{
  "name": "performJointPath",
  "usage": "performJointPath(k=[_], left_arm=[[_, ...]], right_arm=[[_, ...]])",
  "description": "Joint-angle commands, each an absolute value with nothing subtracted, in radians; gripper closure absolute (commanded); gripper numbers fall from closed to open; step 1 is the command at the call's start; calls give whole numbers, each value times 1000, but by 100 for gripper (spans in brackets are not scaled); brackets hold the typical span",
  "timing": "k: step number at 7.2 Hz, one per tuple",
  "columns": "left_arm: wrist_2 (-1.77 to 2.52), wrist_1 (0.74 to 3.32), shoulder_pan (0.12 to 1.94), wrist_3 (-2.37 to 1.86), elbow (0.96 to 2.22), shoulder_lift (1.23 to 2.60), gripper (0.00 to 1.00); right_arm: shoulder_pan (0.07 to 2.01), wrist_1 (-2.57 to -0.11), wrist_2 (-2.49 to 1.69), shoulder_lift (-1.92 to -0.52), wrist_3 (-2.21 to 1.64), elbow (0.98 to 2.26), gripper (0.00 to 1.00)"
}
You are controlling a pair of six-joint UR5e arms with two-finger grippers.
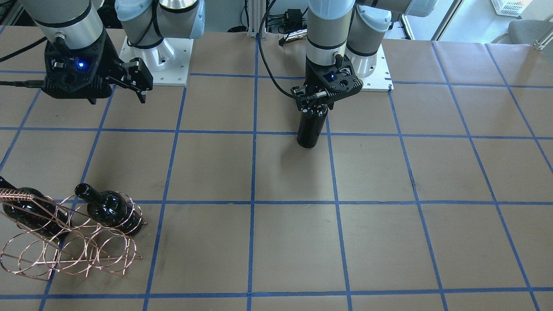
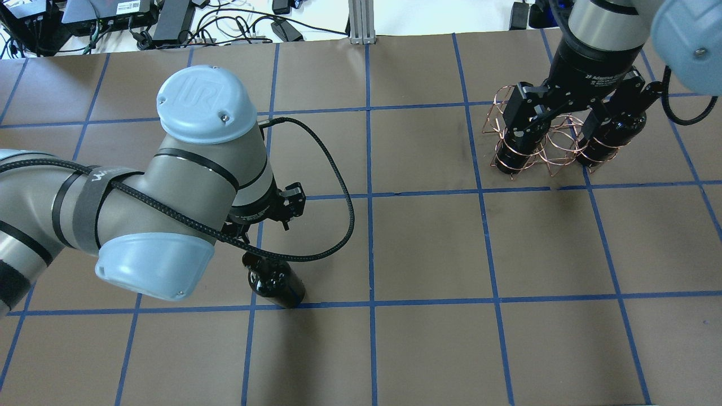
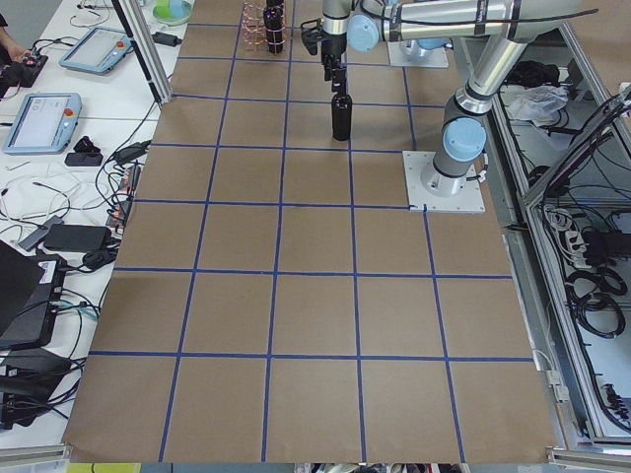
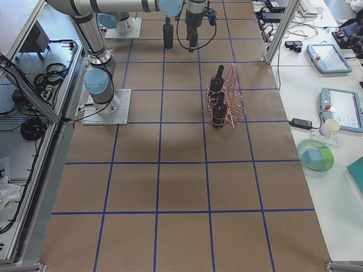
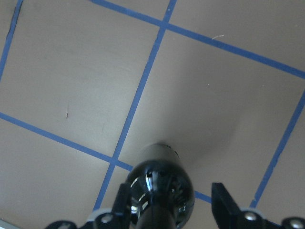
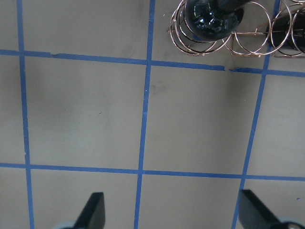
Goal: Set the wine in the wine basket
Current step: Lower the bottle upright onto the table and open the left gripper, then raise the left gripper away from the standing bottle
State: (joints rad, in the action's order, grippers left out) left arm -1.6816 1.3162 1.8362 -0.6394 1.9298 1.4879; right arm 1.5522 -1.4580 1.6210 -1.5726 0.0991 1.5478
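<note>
A dark glass wine bottle stands upright on the brown table near the robot's side. It also shows in the overhead view. My left gripper straddles its neck from above. In the left wrist view one finger touches the bottle and the other stands clear of it, so the gripper is open. The copper wire wine basket holds two more dark bottles. My right gripper is open and empty, high above the table on the robot's side of the basket.
The table is brown paper with a blue tape grid. The arms' white base plates sit at the robot's edge. A black cable loops off the left wrist. A bench with tablets stands along the side opposite the robot.
</note>
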Motion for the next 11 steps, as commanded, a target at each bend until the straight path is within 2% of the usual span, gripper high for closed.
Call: performJointPath(k=[1, 2, 3, 4, 5, 9, 11], left_arm=[[-1683, 1316, 1836, -640, 1928, 1488, 32], [-1683, 1316, 1833, -640, 1922, 1488, 26], [-1683, 1315, 1824, -617, 1902, 1488, 15], [-1683, 1313, 1781, -524, 1854, 1496, 5], [-1674, 1348, 1696, -365, 1782, 1505, 0], [-1628, 1629, 1331, 106, 1568, 1497, 0], [-1557, 1695, 1255, 266, 1500, 1490, 0]], right_arm=[[1552, -1457, 1621, -1572, 100, 1548, 0], [1552, -1468, 1623, -1572, 100, 1548, 0], [1552, -1465, 1635, -1574, 101, 1546, 0], [1552, -1459, 1620, -1574, 97, 1546, 0], [1555, -1457, 1620, -1588, 101, 1546, 0], [1565, -1445, 1615, -1580, 77, 1557, 0], [1581, -1471, 1617, -1585, 51, 1563, 0]])
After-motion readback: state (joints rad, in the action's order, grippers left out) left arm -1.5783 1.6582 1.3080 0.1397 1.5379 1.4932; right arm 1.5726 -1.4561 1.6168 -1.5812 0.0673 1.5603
